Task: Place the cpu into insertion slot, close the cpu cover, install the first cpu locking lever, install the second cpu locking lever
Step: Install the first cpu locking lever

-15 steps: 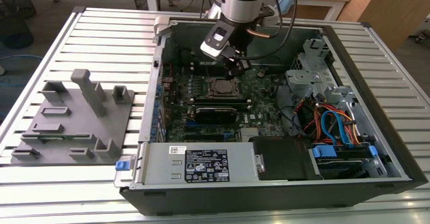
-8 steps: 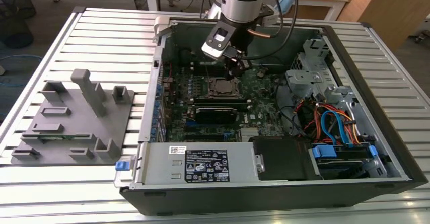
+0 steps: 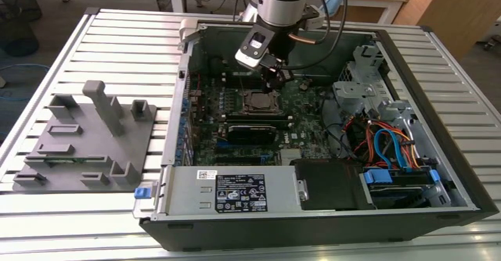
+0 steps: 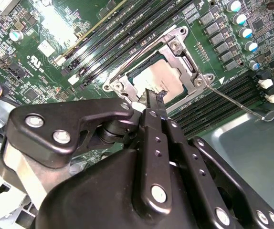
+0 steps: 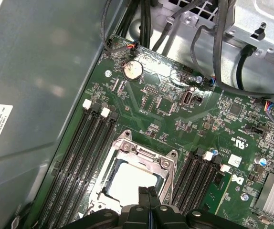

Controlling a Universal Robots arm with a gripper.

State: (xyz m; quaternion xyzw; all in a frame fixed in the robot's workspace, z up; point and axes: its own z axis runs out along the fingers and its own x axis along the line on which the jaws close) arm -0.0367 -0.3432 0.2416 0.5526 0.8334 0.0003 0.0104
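Exterior view, from its left: a grey fixture (image 3: 86,149) rests on the slatted desk (image 3: 125,38), then the open computer case (image 3: 234,193), where the gripper (image 3: 271,87) hangs over the insertion slot (image 3: 257,101). In the second wrist view its 2 fingers (image 4: 151,102) are pressed together, holding nothing, tips just above the cpu (image 4: 163,78), which sits in the slot framed by the cpu cover (image 4: 175,47) lying flat.

Memory slots (image 5: 72,167) beside the insertion slot (image 5: 144,153)
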